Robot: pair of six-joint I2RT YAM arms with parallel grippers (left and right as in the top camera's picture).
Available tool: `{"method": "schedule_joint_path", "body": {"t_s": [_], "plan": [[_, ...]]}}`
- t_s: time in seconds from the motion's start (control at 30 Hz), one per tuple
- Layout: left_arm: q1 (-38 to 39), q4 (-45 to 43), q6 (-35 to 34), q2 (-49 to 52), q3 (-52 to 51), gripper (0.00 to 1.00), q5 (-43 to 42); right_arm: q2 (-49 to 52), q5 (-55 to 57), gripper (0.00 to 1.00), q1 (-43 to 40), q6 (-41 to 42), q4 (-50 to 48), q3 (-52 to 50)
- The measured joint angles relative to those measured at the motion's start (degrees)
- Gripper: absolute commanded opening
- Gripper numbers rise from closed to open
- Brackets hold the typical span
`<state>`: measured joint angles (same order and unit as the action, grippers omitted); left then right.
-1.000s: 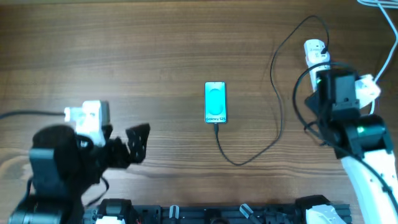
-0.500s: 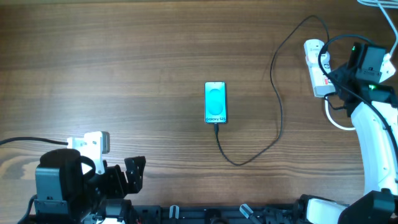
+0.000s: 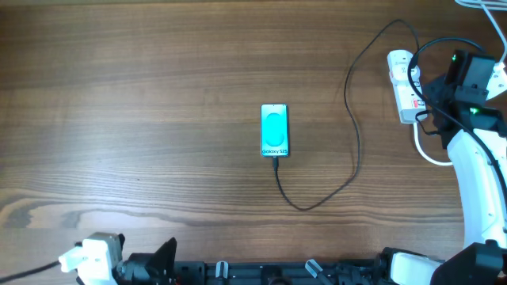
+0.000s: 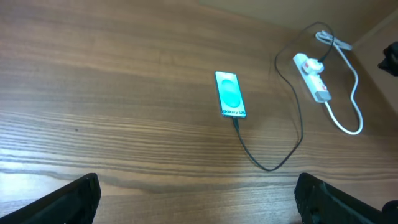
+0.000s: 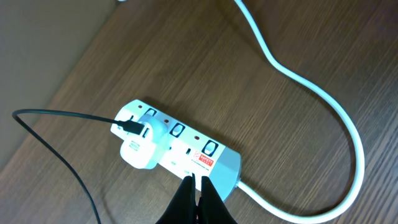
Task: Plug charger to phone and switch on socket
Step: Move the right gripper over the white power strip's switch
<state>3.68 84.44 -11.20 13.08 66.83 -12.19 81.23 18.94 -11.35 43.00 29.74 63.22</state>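
Our right pincer (image 5: 194, 186) is pinched shut, tips in the air, well short of the white socket (image 5: 214, 163), far right on the tabletop (image 3: 158, 95). Meanwhile our left pincer (image 4: 199, 198) hangs wide open, near left. The charger (image 3: 354, 150) runs from the socket's adapter (image 5: 140, 152) to the near end of the phone (image 3: 274, 131), mid-tabletop.

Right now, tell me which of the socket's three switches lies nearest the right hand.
The switch at the socket end where the thick white cord leaves, farthest from the plug adapter. The shut right hand points toward it.
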Motion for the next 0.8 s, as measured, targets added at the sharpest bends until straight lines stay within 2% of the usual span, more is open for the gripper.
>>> {"method": "schedule_joint_path", "body": {"t_s": [0.33, 0.6, 0.7, 0.8], "plan": [[0.00, -0.02, 0.00, -8.11, -0.02, 1.00, 0.00, 0.00, 0.72, 0.05, 0.00, -8.00, -0.44, 0.00], [0.00, -0.26, 0.00, -12.35, -0.07, 1.00, 0.02, 0.00, 0.85, 0.05, 0.00, -9.60, 0.68, 0.00], [0.00, -4.74, 0.00, -12.35, -0.55, 1.00, 1.62, 0.00, 0.85, 0.05, 0.00, -10.32, 0.76, 0.00], [0.00, -14.08, -0.02, -12.44, -2.91, 1.00, 2.78, 0.00, 0.85, 0.05, 0.00, -10.38, 1.14, 0.00]]}}
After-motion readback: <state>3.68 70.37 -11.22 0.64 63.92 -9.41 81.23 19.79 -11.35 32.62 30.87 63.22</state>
